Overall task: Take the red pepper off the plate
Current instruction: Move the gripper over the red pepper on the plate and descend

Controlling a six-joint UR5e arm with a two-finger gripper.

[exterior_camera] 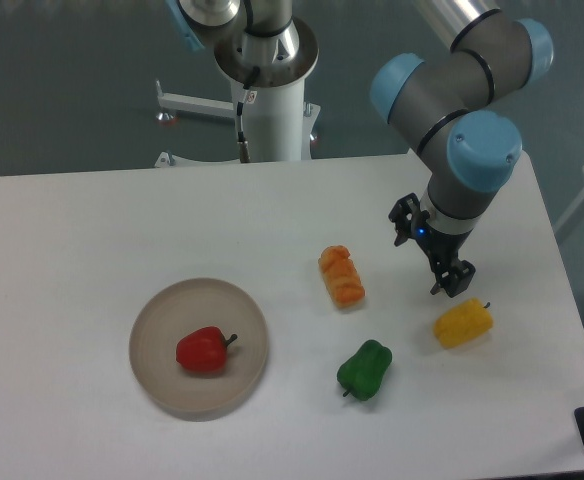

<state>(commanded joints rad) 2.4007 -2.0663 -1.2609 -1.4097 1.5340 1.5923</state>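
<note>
Red pepper (204,350): lying inside beige plate (162,392), near left. Gripper (444,280): far right, beside yellow pepper (463,324), holding nothing; opening unclear. Risk: glossy skin likely slips under an off-centre pinch.
</note>
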